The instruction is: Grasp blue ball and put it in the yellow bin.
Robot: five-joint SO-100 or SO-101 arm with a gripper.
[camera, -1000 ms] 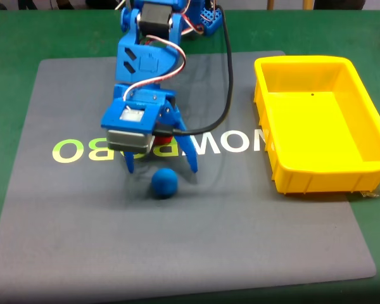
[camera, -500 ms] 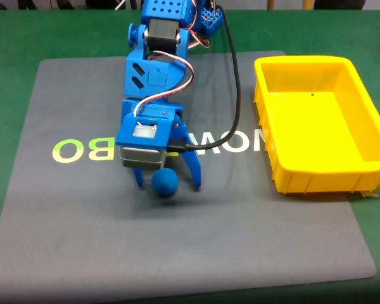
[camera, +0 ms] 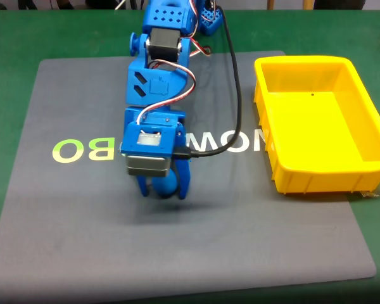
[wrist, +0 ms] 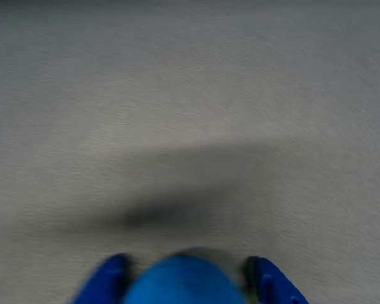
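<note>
Jaws closing around the blue ball (camera: 166,185) on the grey mat (camera: 82,228).
The gripper (camera: 164,188) stands low, its jaws narrowed with the ball between them; firm contact cannot be told, though the wrist view shows a fingertip (wrist: 107,278) hard beside each flank. Squeeze evenly before lifting straight up; the yellow bin (camera: 285,171) waits well apart, rightward in the fixed view.

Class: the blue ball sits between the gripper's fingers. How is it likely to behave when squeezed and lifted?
The blue ball looks matte, so the gripper fingers probably hold it without much slipping. Being round on a flat grey mat, it would likely roll if released. It looks small, so probably light.
</note>
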